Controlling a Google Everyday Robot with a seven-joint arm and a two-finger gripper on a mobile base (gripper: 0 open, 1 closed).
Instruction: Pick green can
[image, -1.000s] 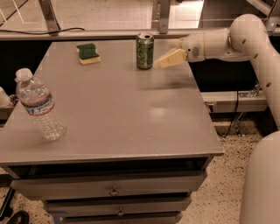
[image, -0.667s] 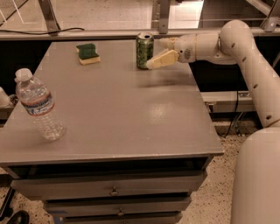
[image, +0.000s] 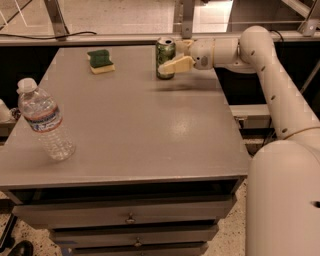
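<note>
The green can (image: 164, 53) stands upright on the grey table (image: 150, 130), at the far edge right of the middle. It has pale markings and a silver top. My gripper (image: 171, 56) reaches in from the right at can height. Its fingers are open and straddle the can. One pale finger (image: 176, 64) lies across the can's near right side. The other sits behind the can near its top. The can rests on the table.
A green-and-yellow sponge (image: 101, 60) lies at the far left of the table. A clear water bottle (image: 45, 120) stands near the front left edge. Drawers (image: 130, 218) run below the tabletop. A metal rail (image: 125, 37) runs behind the table.
My gripper has moved left from beside the can until its fingers are around it. The can, sponge and bottle have not moved.
</note>
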